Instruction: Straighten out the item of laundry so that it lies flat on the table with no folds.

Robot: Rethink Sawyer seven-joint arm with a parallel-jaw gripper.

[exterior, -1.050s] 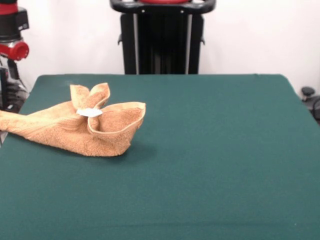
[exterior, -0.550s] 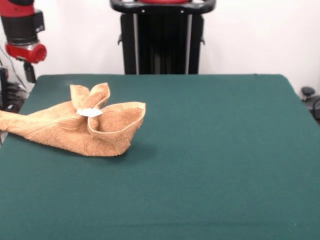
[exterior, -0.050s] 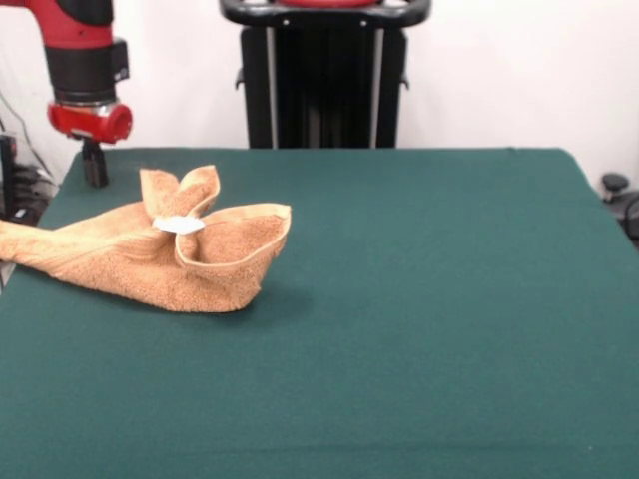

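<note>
The item of laundry (exterior, -0.050s: 150, 261) is an orange-tan towel lying bunched at the left of the table (exterior, -0.050s: 419, 299). Two corners stand up at its back, a curled fold rises on its right, and a small white tag (exterior, -0.050s: 180, 225) shows in the middle. Its left end reaches the table's left edge. My gripper (exterior, -0.050s: 95, 172) hangs from the red and black arm above the table's far left corner. It is behind the towel, left of the raised corners and apart from the cloth, holding nothing.
A black pedestal (exterior, -0.050s: 324, 75) stands behind the table's far edge. Dark equipment (exterior, -0.050s: 20, 190) sits off the left side, and a black knob (exterior, -0.050s: 615, 185) off the right. Green cloth spreads to the right of the towel and in front of it.
The arm has moved right and downward from the picture's left edge, bringing the gripper over the table's far left corner. The towel has not moved.
</note>
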